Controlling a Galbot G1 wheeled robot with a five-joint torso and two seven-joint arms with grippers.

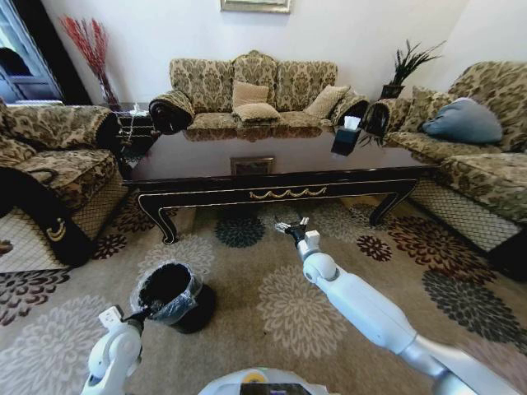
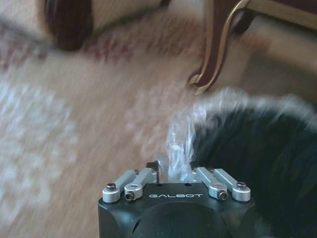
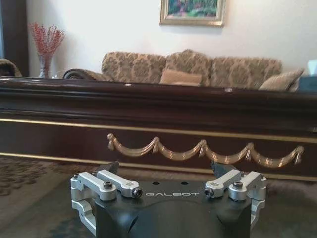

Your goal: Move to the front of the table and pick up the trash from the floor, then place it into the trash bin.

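Hanging well above the carpet in front of the counter, the right gripper (image 1: 291, 225) had its jaws spread apart and held nothing; in the right wrist view those jaws (image 3: 167, 171) faced the gold scroll ornament (image 3: 205, 150) on the front apron. Lower and nearer the robot, the left gripper (image 1: 142, 312) sat against the near rim of the trash bin (image 1: 170, 295), and in the left wrist view the jaws (image 2: 173, 171) were at a fold of the clear liner (image 2: 181, 144), though blur made it uncertain how far apart they were. The bin stood on the floor off the front left corner of the counter (image 1: 272, 164), so it lay to the left of the right gripper and well apart from it; the left arm was much the nearer. No napkin, wrapper or tube could be made out on the patterned carpet (image 1: 288, 309), so the direction of the trash from either gripper could not be told. A black tissue box (image 1: 347, 136) sat near the counter's far right corner. Sofas (image 1: 255, 95) ringed the carpet on three sides.
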